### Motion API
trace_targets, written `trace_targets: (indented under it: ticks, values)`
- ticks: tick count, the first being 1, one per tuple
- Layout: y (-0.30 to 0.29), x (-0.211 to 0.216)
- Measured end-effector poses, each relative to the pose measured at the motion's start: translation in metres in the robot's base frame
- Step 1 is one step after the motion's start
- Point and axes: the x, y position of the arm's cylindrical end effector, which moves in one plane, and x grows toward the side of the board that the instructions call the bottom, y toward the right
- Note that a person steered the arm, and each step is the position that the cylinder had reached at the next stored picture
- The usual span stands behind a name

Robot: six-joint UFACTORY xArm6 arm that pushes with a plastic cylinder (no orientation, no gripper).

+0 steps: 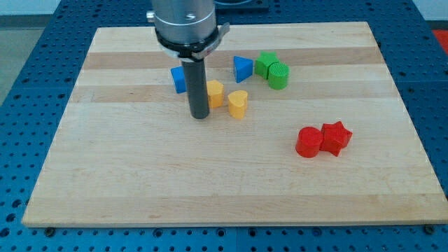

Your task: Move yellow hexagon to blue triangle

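Observation:
The yellow hexagon (215, 92) lies near the board's middle top. My tip (200, 115) stands just to its left, touching or nearly touching its left side. The blue triangle (242, 68) lies up and to the right of the hexagon, with a gap between them. A second yellow block, heart-shaped (238, 103), sits just right of the hexagon. A blue block (179, 79) is partly hidden behind the rod at its upper left.
Two green blocks (272, 69) touch each other right of the blue triangle. A red cylinder (309, 142) and a red star (335, 137) sit together at the right. The wooden board (140, 182) lies on a blue perforated table.

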Motion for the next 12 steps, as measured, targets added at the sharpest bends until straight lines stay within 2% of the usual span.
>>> trace_targets:
  ticks: [2,5,8,12]
  values:
    - [0.007,-0.007]
    - [-0.017,-0.019]
    - [0.008,-0.043]
    - [0.015,-0.044]
